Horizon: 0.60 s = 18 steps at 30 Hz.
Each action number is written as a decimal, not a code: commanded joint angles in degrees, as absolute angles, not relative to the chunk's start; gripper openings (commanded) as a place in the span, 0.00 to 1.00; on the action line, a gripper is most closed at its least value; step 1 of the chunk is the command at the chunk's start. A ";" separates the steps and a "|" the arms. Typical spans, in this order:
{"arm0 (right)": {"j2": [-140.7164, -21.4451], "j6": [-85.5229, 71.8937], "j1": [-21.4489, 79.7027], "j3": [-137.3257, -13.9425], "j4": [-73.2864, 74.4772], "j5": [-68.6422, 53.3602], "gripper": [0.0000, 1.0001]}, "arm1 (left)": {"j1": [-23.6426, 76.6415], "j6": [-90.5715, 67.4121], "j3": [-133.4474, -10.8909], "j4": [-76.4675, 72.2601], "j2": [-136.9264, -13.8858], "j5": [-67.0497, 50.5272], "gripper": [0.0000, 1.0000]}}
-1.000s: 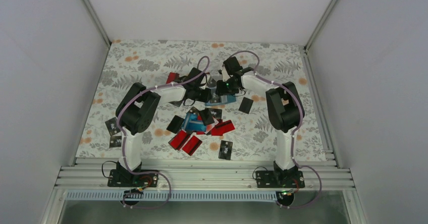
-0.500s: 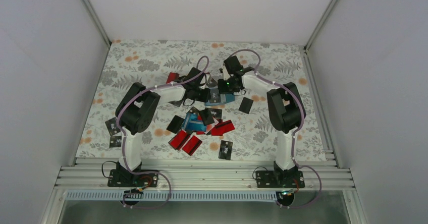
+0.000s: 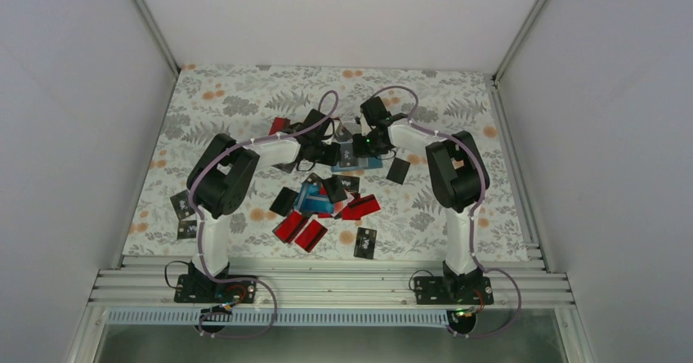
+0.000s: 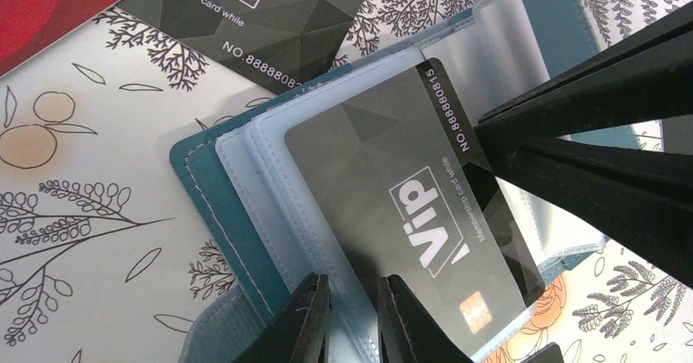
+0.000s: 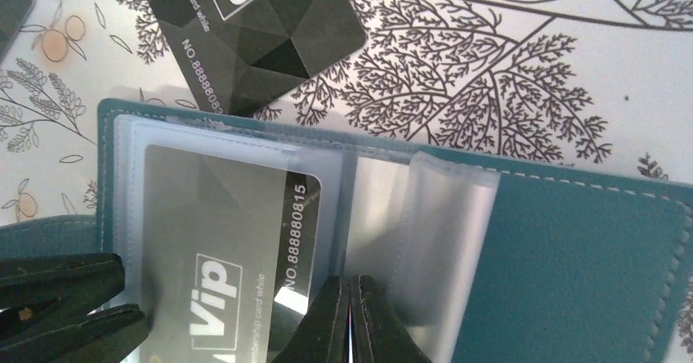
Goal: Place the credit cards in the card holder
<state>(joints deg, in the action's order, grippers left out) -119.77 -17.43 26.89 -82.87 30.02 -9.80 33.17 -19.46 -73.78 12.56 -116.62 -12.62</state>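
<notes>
The teal card holder [image 3: 372, 164] lies open on the floral cloth, its clear sleeves fanned out [image 4: 204, 191] [image 5: 588, 257]. A black VIP credit card [image 4: 392, 175] [image 5: 221, 232] sits most of the way inside one sleeve, its numbered end sticking out. My left gripper [image 4: 353, 314] [image 3: 335, 152] is closed to a narrow gap on the clear sleeves at the holder's edge. My right gripper [image 5: 350, 298] [image 3: 359, 144] is shut, its tips pressed together at the card's numbered end, with nothing visibly between them.
Another black VIP card [image 5: 253, 28] and a red card [image 4: 49, 3] lie just beyond the holder. A heap of red, black and blue cards [image 3: 323, 203] lies nearer the arm bases. Single black cards [image 3: 398, 170] [image 3: 365, 242] and two at the left [image 3: 181, 216] lie apart.
My right gripper has closed and its arm has shifted slightly left toward the holder. The left gripper has narrowed a little and stayed in place.
</notes>
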 commanded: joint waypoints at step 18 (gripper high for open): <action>-121.08 -16.45 29.04 -82.94 29.59 -9.39 0.37 | 32.79 -17.63 -77.56 18.93 -115.25 -11.80 0.28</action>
<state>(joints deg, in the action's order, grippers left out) -119.87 -16.40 27.44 -83.48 28.32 -10.02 32.80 -18.50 -75.57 16.32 -116.62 -12.56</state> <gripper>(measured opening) 0.366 0.251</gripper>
